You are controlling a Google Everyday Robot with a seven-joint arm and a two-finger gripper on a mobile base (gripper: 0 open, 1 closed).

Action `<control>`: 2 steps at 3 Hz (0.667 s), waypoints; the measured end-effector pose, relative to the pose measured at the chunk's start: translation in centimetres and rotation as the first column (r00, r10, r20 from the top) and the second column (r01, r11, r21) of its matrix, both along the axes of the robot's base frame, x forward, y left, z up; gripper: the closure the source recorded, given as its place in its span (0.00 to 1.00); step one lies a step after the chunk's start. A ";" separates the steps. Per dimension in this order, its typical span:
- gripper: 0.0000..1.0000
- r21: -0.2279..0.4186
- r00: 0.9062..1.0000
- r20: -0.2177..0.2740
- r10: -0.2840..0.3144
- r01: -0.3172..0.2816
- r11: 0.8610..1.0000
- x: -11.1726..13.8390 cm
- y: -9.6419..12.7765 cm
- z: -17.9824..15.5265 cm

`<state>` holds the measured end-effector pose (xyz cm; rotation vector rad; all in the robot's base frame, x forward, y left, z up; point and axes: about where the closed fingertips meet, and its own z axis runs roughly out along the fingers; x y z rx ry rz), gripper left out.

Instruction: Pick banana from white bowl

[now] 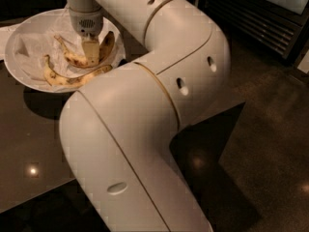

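White bowl (13, 57) sits far left on the dark table (29, 144), paper-lined. Paler banana (60, 80) lies on its near side. Spotty banana (72, 58) is just behind it: stem points far-left, body curves right then back up, long axis approx left-right. Gripper (91, 52) is right over its middle, prob touching. Can't tell if it's spread or pinching.

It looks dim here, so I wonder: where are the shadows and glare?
Camera view: the bowl casts a dark shadow on the glossy table, which shows a small glint; the gripper, down over the banana in the bowl, is well lit.
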<state>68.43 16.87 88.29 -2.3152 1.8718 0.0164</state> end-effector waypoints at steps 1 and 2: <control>1.00 0.024 0.999 0.036 0.000 -0.001 1.000 -1.1 -0.9 2.0; 1.00 0.033 0.997 0.076 0.017 -0.019 0.999 -2.5 -1.3 4.1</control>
